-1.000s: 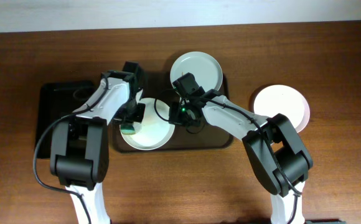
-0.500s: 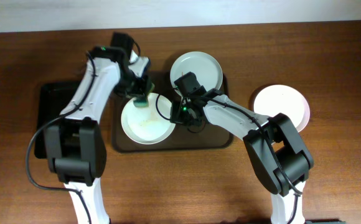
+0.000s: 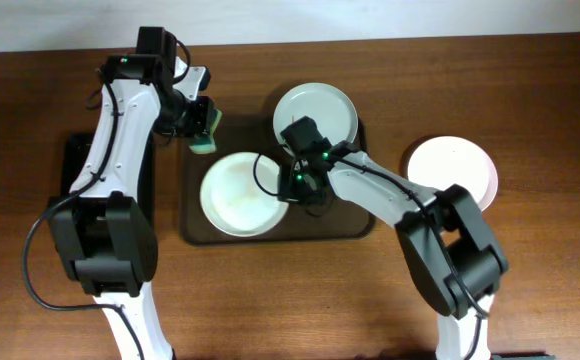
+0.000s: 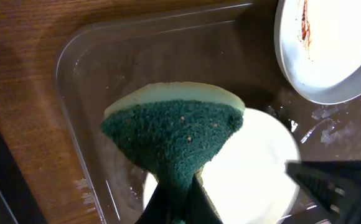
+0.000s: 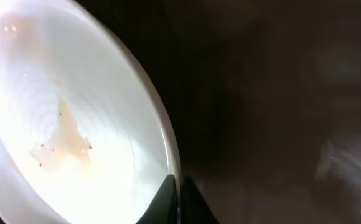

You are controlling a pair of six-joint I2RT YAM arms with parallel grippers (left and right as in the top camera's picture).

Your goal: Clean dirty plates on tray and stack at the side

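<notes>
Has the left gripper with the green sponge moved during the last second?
Yes. The left gripper, shut on the sponge, has left the front plate and gone toward the far-left corner of the tray.

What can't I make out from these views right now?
- Overhead: the right gripper hides its own hold on the front plate.
- Left wrist: rear plate, cut off by the frame edge.
- Right wrist: tray, dark and blurred.
- Overhead: black tray, partly covered by the left arm.
</notes>
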